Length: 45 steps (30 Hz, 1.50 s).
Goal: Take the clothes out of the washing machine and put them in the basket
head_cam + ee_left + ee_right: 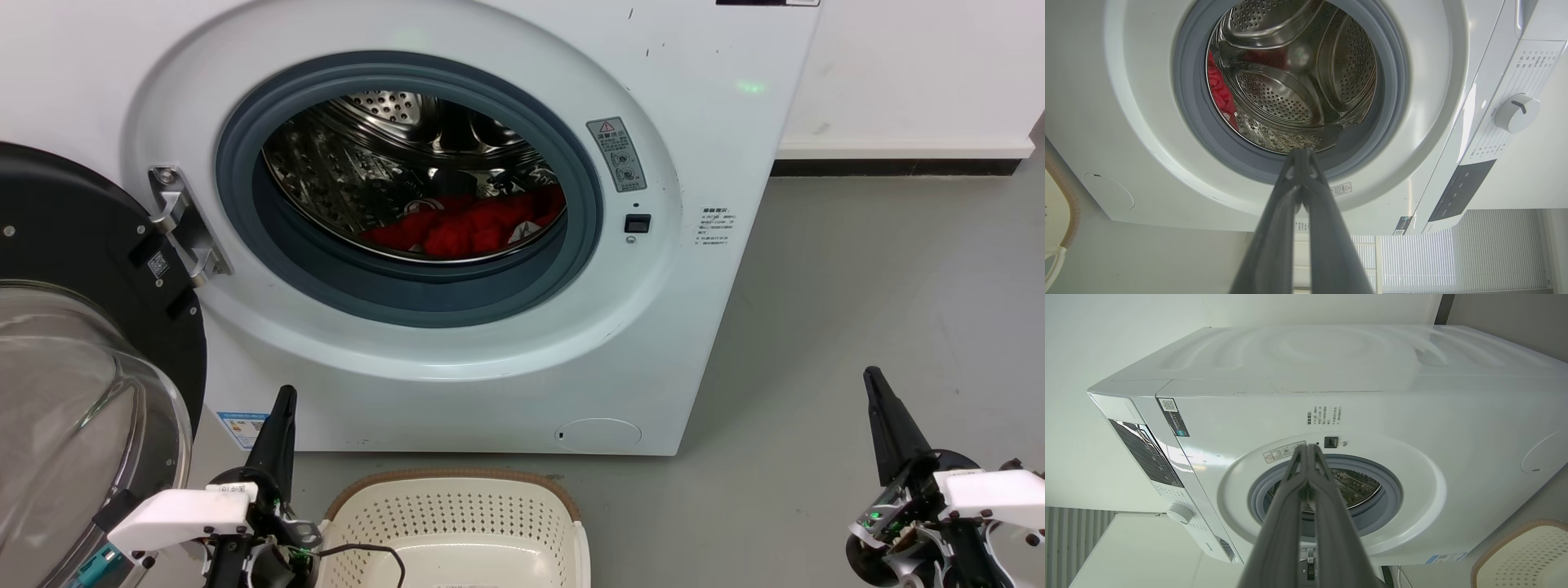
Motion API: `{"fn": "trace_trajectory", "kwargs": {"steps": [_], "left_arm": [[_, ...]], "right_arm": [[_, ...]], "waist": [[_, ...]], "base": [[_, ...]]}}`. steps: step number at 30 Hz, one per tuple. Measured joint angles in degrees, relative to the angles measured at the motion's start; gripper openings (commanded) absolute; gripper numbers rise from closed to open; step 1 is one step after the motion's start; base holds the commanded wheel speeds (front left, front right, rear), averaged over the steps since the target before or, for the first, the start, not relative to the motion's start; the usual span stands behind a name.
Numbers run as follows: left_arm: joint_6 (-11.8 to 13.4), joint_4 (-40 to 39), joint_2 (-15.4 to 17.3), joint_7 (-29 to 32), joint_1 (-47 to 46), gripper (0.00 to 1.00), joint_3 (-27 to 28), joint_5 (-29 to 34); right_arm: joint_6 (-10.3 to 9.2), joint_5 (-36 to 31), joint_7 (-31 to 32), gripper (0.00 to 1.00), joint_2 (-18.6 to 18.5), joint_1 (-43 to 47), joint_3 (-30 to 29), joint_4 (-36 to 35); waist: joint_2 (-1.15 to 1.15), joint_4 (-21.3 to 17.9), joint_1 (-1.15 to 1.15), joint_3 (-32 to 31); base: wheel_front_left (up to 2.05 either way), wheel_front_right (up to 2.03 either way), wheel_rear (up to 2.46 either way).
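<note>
Inside the washing machine, the clothes are seen heaped; the basket is set on the floor below, flanked by left claw and right claw, both pressed together.

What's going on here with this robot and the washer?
A two-armed robot faces the washing machine, whose glass door stands open on the robot's left. The clothes, a red bundle, lie at the bottom of the drum, untouched. The basket sits on the floor in front of the machine, with no clothes in the part that shows. The left gripper and right gripper are both low, shut and holding nothing. Unloading has not begun yet.
</note>
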Motion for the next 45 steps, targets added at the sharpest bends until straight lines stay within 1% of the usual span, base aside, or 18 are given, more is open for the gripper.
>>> {"fn": "trace_trajectory", "kwargs": {"steps": [10, 11, 14, 21, 29, 30, 42, 45], "left_arm": [[0.01, 0.05, 0.0, 0.0, 0.01, 0.0, 0.0, 0.01], [0.01, 0.05, 0.0, 0.0, 0.01, 1.0, 0.0, 0.01], [0.02, 1.77, -0.21, -0.24, 1.63, 1.0, -0.43, 0.02], [0.02, 1.15, -0.24, -2.24, 1.76, 1.0, -2.58, 0.99], [0.02, -0.34, -0.23, -4.04, 1.75, 1.0, -3.61, 5.34], [0.02, -0.75, -0.23, -4.6, 1.75, 1.0, -4.0, 7.54], [0.03, -2.79, -0.22, -7.37, 1.36, 1.0, -4.88, 24.01], [0.36, -3.41, -0.21, -8.03, 1.3, 1.0, -5.36, 27.95]], "right_arm": [[0.0, 0.0, 0.0, 0.0, 0.0, 0.01, 0.0, 0.04], [0.0, 0.0, 0.0, 1.0, 0.0, 0.01, 0.0, 0.04], [0.0, 0.02, -0.21, 1.0, 0.08, 1.71, 0.09, 1.46], [-0.01, -0.54, -2.2, 1.0, 0.18, 2.64, 0.33, -0.19], [-0.01, -5.02, -4.07, 1.0, 0.23, 3.77, 0.69, -2.33], [-0.01, -7.15, -4.56, 1.0, 0.24, 3.92, 0.87, -2.92], [-0.01, -26.03, -7.38, 1.0, 0.27, 5.23, 1.24, -6.72], [-0.01, -30.72, -8.04, 1.0, 0.27, 5.44, 1.29, -7.71]], "waist": [[0.0, 0.0, 0.0, 0.0], [0.0, 0.0, 0.0, 0.0], [0.0, -0.02, 0.0, 0.01], [0.0, -0.07, 0.0, 0.03], [0.0, 0.0, 0.0, 0.05], [0.0, 0.03, 0.0, 0.05], [0.0, 0.16, 0.0, 0.02], [0.0, 0.23, 0.01, 0.02]], "base": [[0.0, 0.0, 0.0], [0.0, 0.0, 0.0], [0.0, 0.0, 0.0], [0.0, 0.0, 0.0], [0.0, 0.0, 0.0], [0.0, 0.0, 0.0], [0.0, 0.0, 0.0], [0.0, 0.0, 0.0]]}}
